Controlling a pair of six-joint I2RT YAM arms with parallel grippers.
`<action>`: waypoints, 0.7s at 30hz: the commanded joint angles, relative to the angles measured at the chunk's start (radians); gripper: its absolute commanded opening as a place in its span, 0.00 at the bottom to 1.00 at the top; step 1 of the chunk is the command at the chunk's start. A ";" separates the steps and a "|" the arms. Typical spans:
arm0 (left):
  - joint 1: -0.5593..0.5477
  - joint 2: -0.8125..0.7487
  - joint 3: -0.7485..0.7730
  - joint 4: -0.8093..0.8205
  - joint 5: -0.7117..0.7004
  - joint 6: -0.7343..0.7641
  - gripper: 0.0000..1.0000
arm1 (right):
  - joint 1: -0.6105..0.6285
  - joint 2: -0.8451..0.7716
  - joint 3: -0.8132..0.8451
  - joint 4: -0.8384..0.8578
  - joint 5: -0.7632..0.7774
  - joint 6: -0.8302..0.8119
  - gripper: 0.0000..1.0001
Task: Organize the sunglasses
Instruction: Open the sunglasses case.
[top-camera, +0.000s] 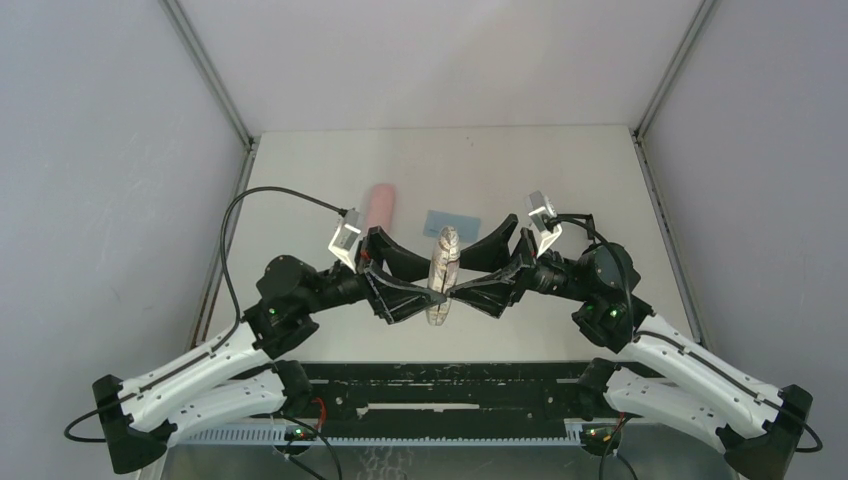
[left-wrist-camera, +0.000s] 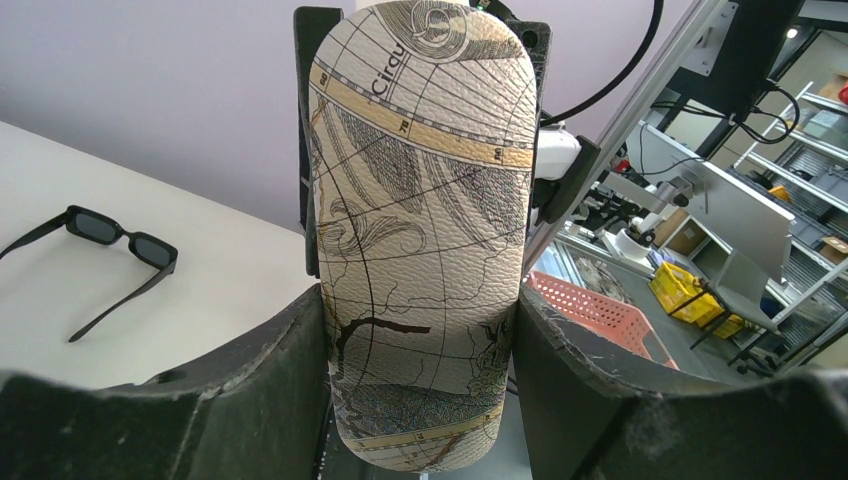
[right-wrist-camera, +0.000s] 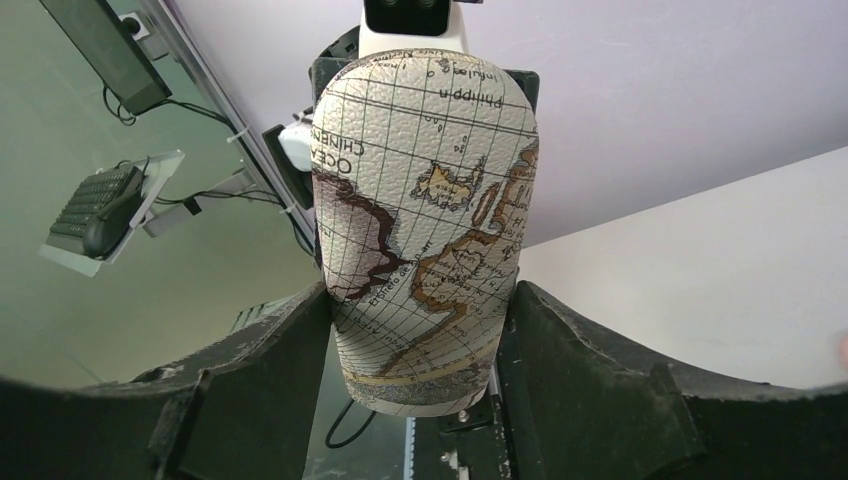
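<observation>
Grey-walled bay (top-camera: 90, 150) closes in three sides. The wrist views catch the lab beyond it: yellow bins (left-wrist-camera: 690, 290) at 3 o'clock of the left view, a keyboard tray (right-wrist-camera: 105, 205) at 9 o'clock of the right. White surface (top-camera: 570, 180) below. Left arm (top-camera: 230, 350) and right arm (top-camera: 660, 350) reach in from 7 and 5 o'clock and meet at centre. Between them is a map-print case (top-camera: 441, 275), lifted off the surface, long axis 12 to 6 in the top view. Left jaws are clamped across its sides. Right jaws press on both its sides from the opposite face, so the case looks gripped from both ends of the pair. Pink case (top-camera: 379, 205) lies at 11 o'clock of the meeting point and a light-blue cloth (top-camera: 450, 220) at 12, both flat on the surface. Sunglasses (left-wrist-camera: 105, 250) show clearly only in the left wrist view, at 9 o'clock of the held case and well apart from it. They rest on the surface with temples unfolded, front bar running roughly 10 to 4, temples trailing toward 7. They show in part in the top view, beside the right gripper's wrist. Judgement: the right arm is the nearer, but both jaws are occupied. The case probably has to be opened or set down before either can go for the sunglasses.
</observation>
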 joint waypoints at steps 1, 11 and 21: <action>-0.005 0.000 0.074 0.060 0.020 -0.014 0.00 | 0.010 -0.001 0.037 0.024 0.007 -0.011 0.66; -0.005 0.007 0.077 0.060 0.025 -0.013 0.00 | 0.010 -0.004 0.037 0.035 0.001 -0.001 0.68; -0.005 0.006 0.086 0.051 0.022 -0.014 0.05 | 0.010 -0.004 0.036 0.013 0.013 -0.010 0.34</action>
